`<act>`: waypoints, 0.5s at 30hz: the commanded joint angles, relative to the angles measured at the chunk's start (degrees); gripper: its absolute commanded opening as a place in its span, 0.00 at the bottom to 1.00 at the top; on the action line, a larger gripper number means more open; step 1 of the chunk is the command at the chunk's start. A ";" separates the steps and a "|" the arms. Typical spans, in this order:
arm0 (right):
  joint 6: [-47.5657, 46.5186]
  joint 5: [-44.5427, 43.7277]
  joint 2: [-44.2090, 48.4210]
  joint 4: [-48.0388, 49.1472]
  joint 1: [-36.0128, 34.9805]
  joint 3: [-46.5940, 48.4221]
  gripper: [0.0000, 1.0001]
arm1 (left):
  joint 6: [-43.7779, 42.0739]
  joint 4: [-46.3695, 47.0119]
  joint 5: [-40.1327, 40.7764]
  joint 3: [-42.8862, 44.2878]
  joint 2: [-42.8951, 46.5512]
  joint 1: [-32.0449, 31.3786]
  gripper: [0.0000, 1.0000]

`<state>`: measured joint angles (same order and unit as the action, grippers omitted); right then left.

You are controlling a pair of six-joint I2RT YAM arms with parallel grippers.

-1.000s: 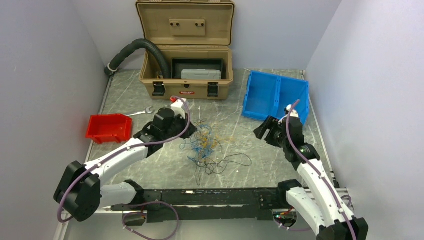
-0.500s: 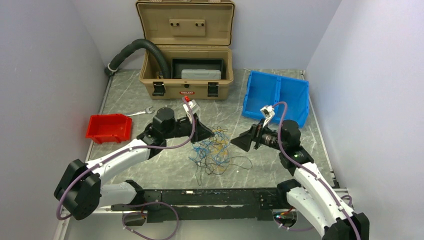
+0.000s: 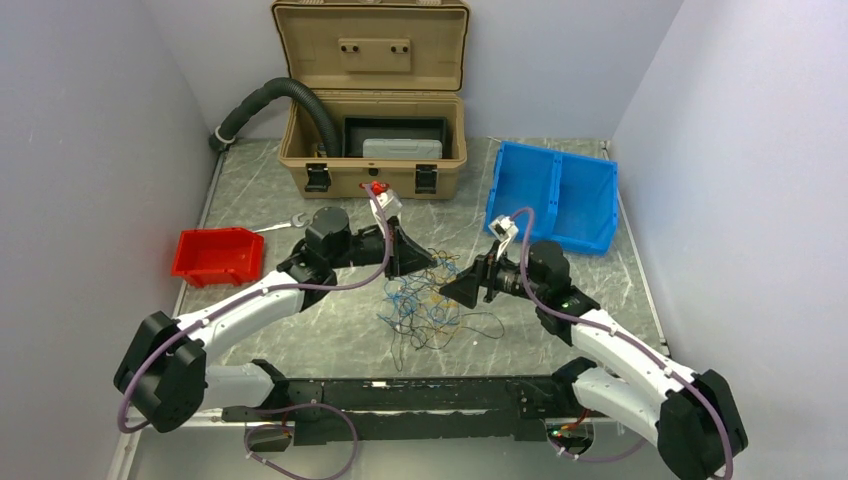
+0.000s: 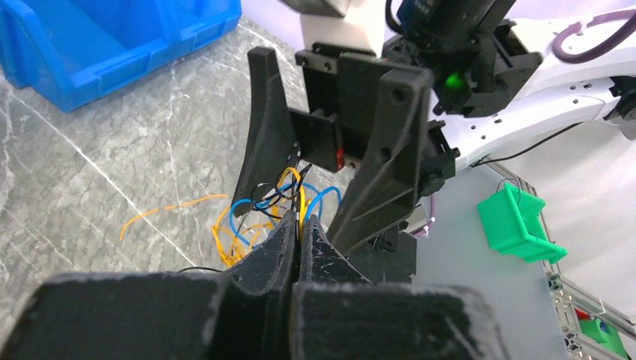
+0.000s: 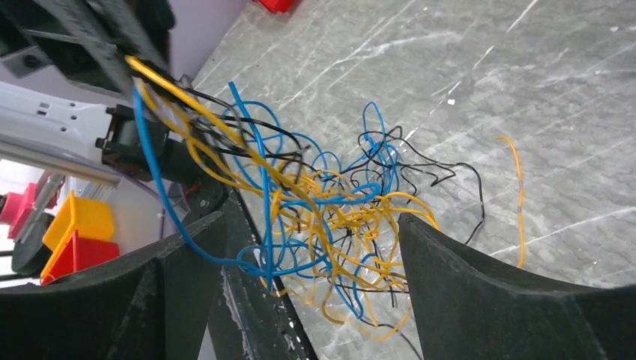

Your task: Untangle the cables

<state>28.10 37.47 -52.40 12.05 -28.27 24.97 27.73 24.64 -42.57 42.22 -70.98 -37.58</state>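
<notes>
A tangle of blue, yellow and black cables (image 3: pixel 425 300) lies at the table's middle and shows close up in the right wrist view (image 5: pixel 330 202). My left gripper (image 3: pixel 425 262) is shut on strands of the tangle; in the left wrist view (image 4: pixel 298 225) the fingers pinch yellow and black wires and hold them lifted. My right gripper (image 3: pixel 455 288) is open, facing the left one, with the hanging tangle between its fingers (image 5: pixel 457 285). The right gripper's open fingers (image 4: pixel 262 142) show in the left wrist view.
An open tan case (image 3: pixel 375 150) with a black hose (image 3: pixel 280 95) stands at the back. A blue bin (image 3: pixel 555 190) is at the back right, a red bin (image 3: pixel 215 255) and a wrench (image 3: pixel 280 225) at the left. A loose yellow wire (image 5: pixel 517 187) lies apart.
The right arm has swung left from near the blue bin to the tangle, its gripper open. The left gripper has moved right and holds strands lifted.
</notes>
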 commanded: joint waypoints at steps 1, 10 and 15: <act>1.93 -7.65 -2.55 8.81 -2.05 -2.05 0.80 | 0.78 3.62 -0.23 3.23 2.13 0.01 0.00; 9.87 -22.52 -7.02 3.19 -3.53 -6.05 0.17 | -2.88 -2.49 10.12 8.67 4.19 0.04 0.00; 14.47 -37.05 -4.70 -12.86 -3.38 -5.39 0.06 | -7.48 -12.60 20.38 12.40 6.86 0.26 0.00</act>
<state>37.82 15.05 -59.13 11.44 -31.70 18.98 24.75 18.15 -31.62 50.41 -68.14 -37.58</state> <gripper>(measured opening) 0.067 0.024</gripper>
